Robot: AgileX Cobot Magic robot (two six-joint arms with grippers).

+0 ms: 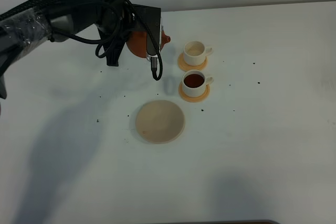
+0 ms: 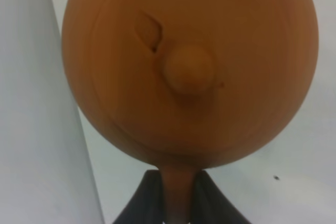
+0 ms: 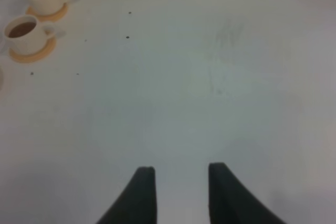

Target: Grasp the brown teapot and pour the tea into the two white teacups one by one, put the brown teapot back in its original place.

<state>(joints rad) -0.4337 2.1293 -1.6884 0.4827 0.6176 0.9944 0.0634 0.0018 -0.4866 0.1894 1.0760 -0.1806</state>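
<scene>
Beyond the saucer [image 1: 160,121]: your brown teapot [image 1: 136,44] hangs in the air, clear of its resting place, with its spout towards the cups.
Left gripper [image 2: 177,203]: clamped on the teapot's loop handle [image 2: 177,182].
Right gripper [image 3: 178,182]: jaws apart, nothing between them, over the table [image 3: 236,77].
Cups, right of the saucer: the near teacup [image 1: 194,81] holds dark tea; the far teacup [image 1: 195,50] looks unfilled.
Handling: likely stiff, brittle clay, heavy with tea. Grip at the handle and mind the lid [image 2: 189,72] when you tip.
Writing: none readable.
</scene>
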